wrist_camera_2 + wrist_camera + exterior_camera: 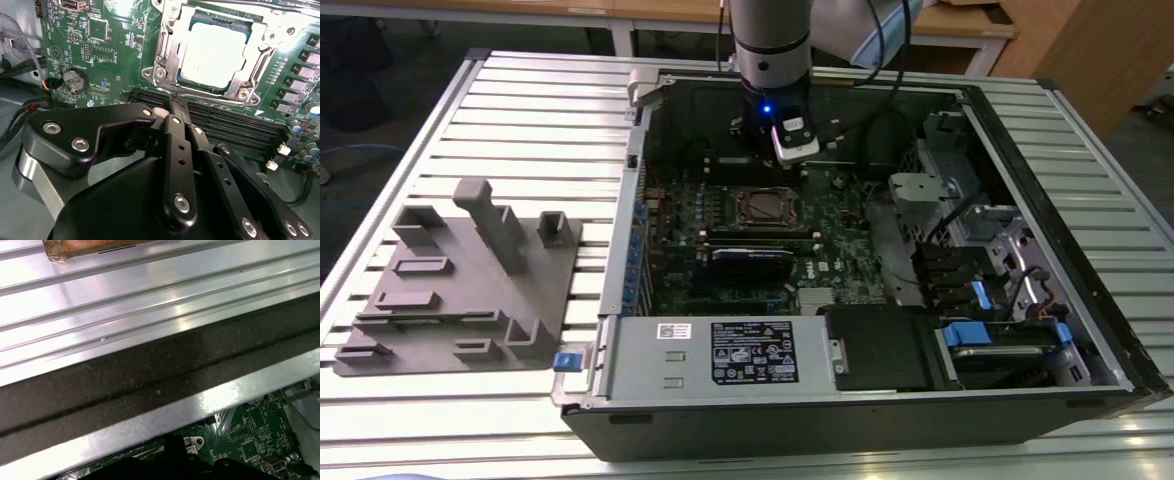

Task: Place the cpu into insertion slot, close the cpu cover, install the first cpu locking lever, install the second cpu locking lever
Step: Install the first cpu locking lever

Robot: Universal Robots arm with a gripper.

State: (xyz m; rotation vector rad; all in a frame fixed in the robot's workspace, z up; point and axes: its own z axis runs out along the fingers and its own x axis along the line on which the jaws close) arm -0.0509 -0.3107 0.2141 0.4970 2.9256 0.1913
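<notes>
In the second wrist view the cpu (214, 46) lies flat in the insertion slot (243, 93) on the green board. The silvery cpu cover (167, 50) is down around it, with the chip's grey top showing through its window. How the locking levers stand I cannot tell. My gripper (177, 102) hovers just beside the slot, over the long black memory slots (235, 122), with its black fingers (174, 145) shut together and nothing between them. In the exterior view the gripper (771, 158) hangs inside the open case, just behind the insertion slot (767, 207).
The open computer case (1067, 150) lies on a table of metal slats (520, 110). A grey moulded fixture (467, 280) sits at the exterior view's left. A black card (750, 262), power supply (720, 355) and drive bays (987, 330) crowd the case. Cables (20, 75) run beside the board.
</notes>
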